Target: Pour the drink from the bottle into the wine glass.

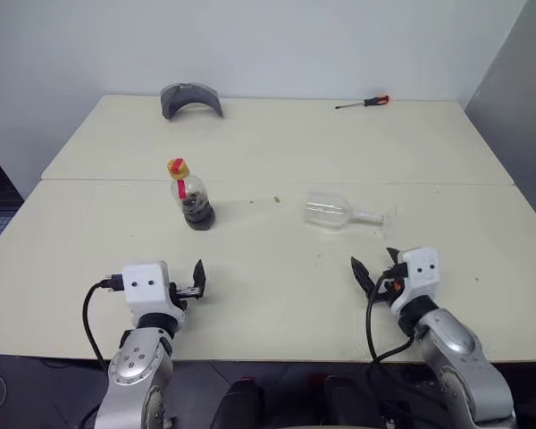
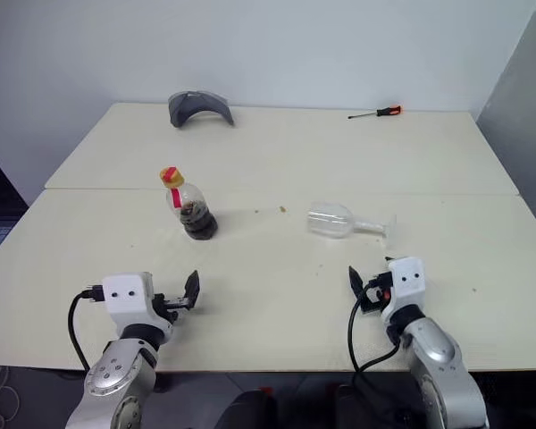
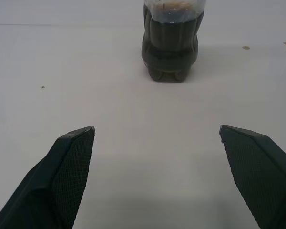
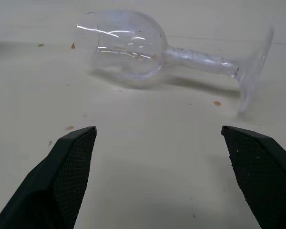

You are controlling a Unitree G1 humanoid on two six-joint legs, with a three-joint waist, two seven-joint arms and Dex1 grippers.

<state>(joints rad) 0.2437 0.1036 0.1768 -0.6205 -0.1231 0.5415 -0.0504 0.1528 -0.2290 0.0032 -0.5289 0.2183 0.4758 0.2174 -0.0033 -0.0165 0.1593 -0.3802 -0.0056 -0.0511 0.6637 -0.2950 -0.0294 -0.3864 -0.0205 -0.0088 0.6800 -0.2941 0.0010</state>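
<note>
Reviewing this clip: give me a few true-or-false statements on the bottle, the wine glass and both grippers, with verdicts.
1. The wine glass stands upright. False: it lies on its side on the table.
2. The bottle stands upright with its yellow cap on. True.
3. The left gripper holds the bottle. False: it is open, short of the bottle.
4. The right gripper is open and empty. True.
5. The screwdriver lies beside the bottle. False: it lies at the table's far edge.

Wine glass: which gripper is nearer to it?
Right. The right gripper sits just in front of the wine glass, which lies on its side; the left gripper is off across the table, facing the bottle.
</note>
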